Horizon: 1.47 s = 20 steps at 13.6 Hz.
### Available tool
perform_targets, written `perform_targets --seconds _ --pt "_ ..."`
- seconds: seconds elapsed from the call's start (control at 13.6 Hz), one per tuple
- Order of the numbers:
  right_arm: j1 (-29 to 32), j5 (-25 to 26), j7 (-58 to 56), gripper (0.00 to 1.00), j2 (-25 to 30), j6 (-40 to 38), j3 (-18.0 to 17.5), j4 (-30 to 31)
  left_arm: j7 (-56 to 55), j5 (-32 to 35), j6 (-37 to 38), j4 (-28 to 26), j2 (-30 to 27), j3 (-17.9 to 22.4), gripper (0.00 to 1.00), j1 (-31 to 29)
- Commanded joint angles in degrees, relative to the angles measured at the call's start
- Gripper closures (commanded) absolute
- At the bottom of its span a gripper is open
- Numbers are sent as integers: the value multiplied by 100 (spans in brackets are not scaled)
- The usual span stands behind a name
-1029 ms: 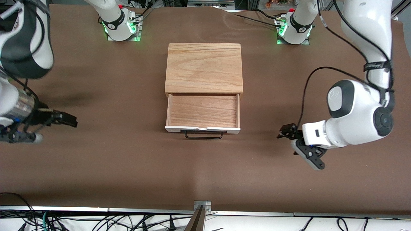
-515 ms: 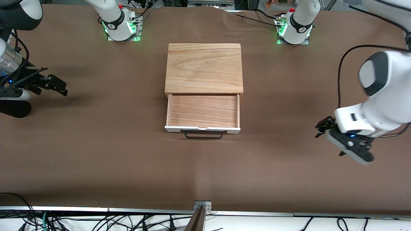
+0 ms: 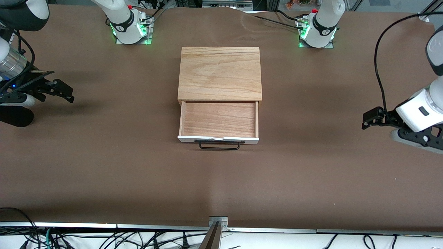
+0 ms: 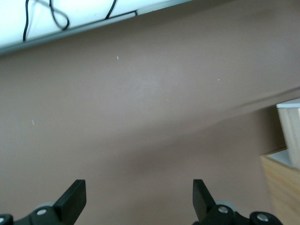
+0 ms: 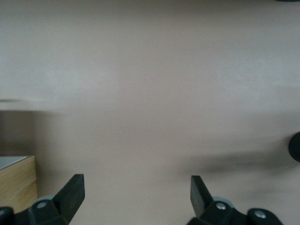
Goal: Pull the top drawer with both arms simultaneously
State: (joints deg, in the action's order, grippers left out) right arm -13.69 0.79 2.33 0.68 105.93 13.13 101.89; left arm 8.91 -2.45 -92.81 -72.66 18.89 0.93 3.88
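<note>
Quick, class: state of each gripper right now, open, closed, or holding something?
Left gripper: open, holding nothing, over bare table at the left arm's end.
Right gripper: open, holding nothing, over bare table at the right arm's end.

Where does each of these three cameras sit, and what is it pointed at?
Front view: high across the table, facing both arms' bases, the cabinet and the open top drawer; both pincers show.
Left wrist view: on the left arm, over the table; open left pincer.
Right wrist view: on the right arm, likewise; open right pincer.
Shared: both wrist views catch a cabinet edge.
</note>
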Motion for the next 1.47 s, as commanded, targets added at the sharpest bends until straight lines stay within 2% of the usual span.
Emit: perform_targets --seconds 0.0,0.15,0.29,0.44,0.59,0.74,0.81,0.96,1.4 --pt "7 79 65 0 81 -133 93 -64 -1046 175 271 -389 -421 -198 0 7" --pt "24 79 179 0 99 -282 225 -90 -1102 166 334 -389 -421 -224 0 7" --pt "242 88 250 0 99 -318 191 -108 -1084 166 360 -424 -648 -233 0 -2" --pt "812 61 233 0 64 -336 -334 -116 -1040 166 456 -599 -789 -233 0 7" --pt "1419 61 145 0 -15 -388 -1028 -117 -463 184 492 -705 -825 -330 0 -2" --pt "1868 44 83 0 -138 -485 -1661 -256 -416 184 501 -767 -895 -339 0 -2" --pt "1914 9 66 0 -164 -503 -1760 -344 -416 184 509 -836 -913 -339 0 -2" --pt "1870 -9 -22 0 -173 -625 -1770 -363 -416 184 763 -741 -861 -339 0 7" --pt "1791 -70 -110 0 -121 -1056 -1796 -363 -407 175 773 -609 -773 -312 0 33"
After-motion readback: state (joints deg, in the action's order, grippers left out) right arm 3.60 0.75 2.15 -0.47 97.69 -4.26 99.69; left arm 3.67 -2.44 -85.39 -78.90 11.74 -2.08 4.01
